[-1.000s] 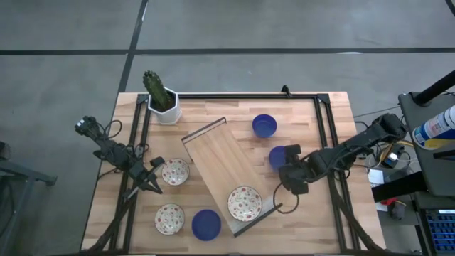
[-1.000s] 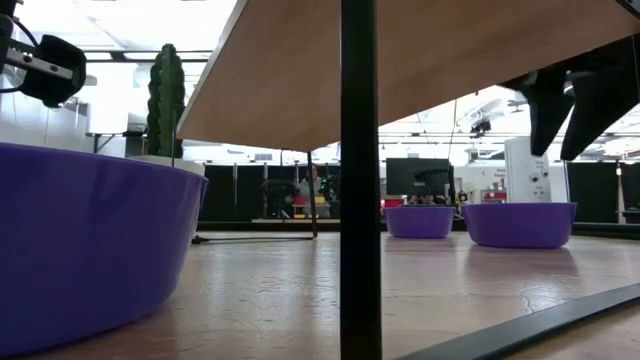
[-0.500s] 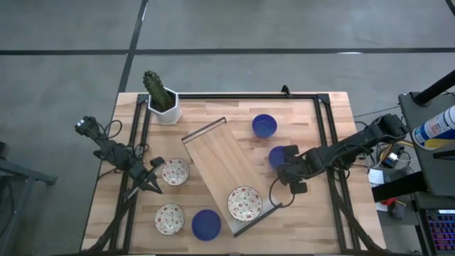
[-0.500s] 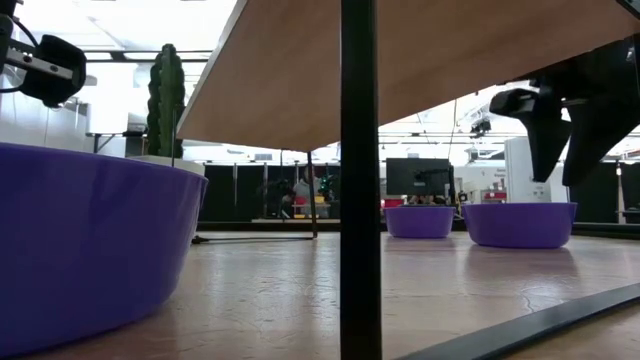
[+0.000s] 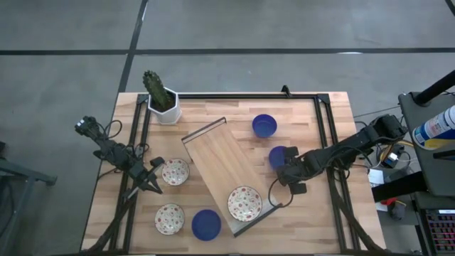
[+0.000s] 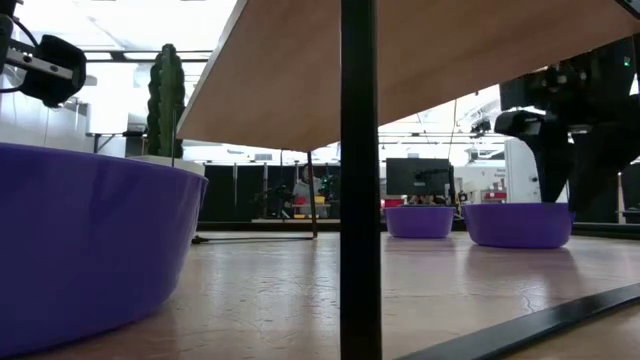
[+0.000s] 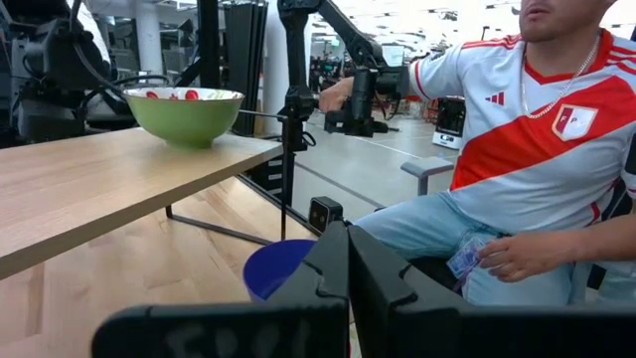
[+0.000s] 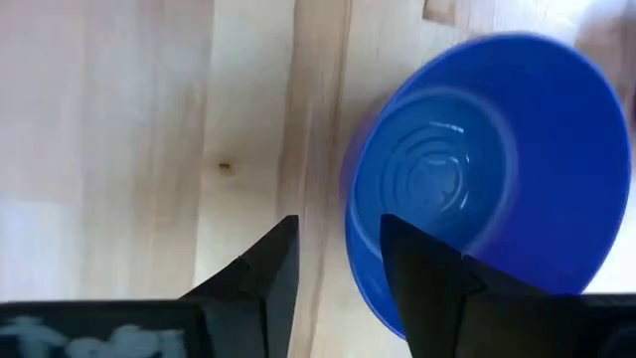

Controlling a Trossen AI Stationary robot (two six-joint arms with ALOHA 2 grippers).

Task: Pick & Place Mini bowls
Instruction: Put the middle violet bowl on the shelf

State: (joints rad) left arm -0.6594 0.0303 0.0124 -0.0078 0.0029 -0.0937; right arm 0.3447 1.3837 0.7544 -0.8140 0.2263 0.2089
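Six mini bowls are seen upright. One blue bowl (image 5: 264, 126) sits far right of centre, a second blue bowl (image 5: 277, 156) just nearer, a third blue bowl (image 5: 206, 224) at the near edge. One floral bowl (image 5: 244, 203) is carried on the tilted board (image 5: 217, 160); two floral bowls (image 5: 175, 171) (image 5: 169, 218) lie left.
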